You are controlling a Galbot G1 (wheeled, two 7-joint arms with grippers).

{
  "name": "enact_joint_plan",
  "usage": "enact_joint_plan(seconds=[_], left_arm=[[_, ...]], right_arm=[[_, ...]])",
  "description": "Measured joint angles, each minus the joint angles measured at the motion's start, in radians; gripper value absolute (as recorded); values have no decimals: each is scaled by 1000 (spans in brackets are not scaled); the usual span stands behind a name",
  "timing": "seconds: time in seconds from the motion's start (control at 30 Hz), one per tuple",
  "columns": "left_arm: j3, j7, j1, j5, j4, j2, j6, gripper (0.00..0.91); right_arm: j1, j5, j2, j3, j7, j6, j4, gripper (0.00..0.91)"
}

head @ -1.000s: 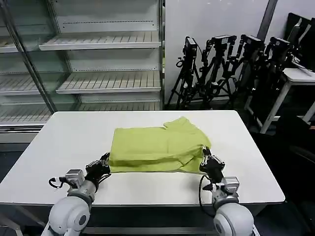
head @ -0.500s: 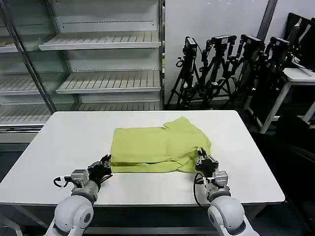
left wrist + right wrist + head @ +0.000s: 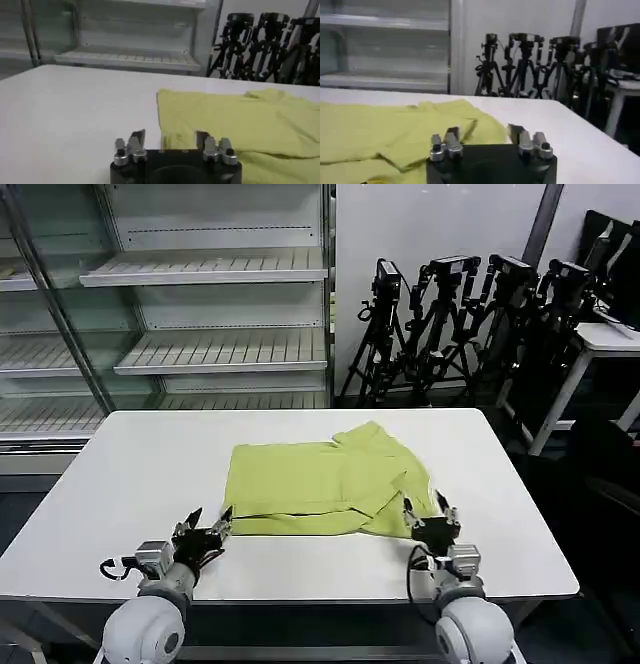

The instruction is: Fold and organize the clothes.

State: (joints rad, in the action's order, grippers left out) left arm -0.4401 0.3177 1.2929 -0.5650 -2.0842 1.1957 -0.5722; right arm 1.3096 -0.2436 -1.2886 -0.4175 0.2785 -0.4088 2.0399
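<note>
Now both spread: left end effector (image 3: 207, 525), right end effector (image 3: 430, 514); beside folded T-shirt (image 3: 320, 484)

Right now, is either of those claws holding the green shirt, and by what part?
Neither. The left gripper and right gripper sit open-jawed at the T-shirt's near edge, gripping nothing.

You had one lime yellow-green T-shirt (image 3: 325, 489) lying flat on the table's middle, partly folded into a rough rectangle, plain side up. Its near edge showed stacked layers, with a fold line running along it. At the far right corner a sleeve stuck out, creased and slightly rumpled.
</note>
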Motion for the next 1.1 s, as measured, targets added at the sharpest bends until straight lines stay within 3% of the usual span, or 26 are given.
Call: enact_joint_plan(seconds=[0.17,0.2,0.23,0.27,0.3,0.33,0.37,0.43,0.47,0.53,1.1], left_arm=[[16,2,-4,0,15,4,-1,907],[19,2,-6,1,20,3,-1,474],[21,3,-9,1,25,1,-1,333],[22,4,-13,1,30,-1,-1,121],[23,4,-15,1,36,-4,-1,60],[24,4,-17,1,41,-6,-1,20],[26,4,-17,0,47,-8,-1,20],[30,4,-17,-1,56,-10,-1,20],[33,3,-16,-1,60,-10,-1,20],[37,1,-15,-1,66,-9,-1,20],[43,-7,-14,-9,81,-11,0,20]], right_arm=[[14,-31,-5,-21,18,-33,1,907],[18,-38,-6,-22,19,-40,3,907],[23,-44,-7,-23,21,-46,6,907],[27,-51,-8,-24,22,-53,9,907],[30,-57,-10,-23,22,-59,11,907],[33,-62,-10,-23,22,-65,14,816],[35,-68,-11,-23,22,-69,17,524],[37,-78,-13,-19,22,-78,21,312],[38,-82,-13,-17,22,-82,22,131],[38,-91,-13,-12,22,-87,23,0],[44,-142,-8,8,19,-110,29,0]])
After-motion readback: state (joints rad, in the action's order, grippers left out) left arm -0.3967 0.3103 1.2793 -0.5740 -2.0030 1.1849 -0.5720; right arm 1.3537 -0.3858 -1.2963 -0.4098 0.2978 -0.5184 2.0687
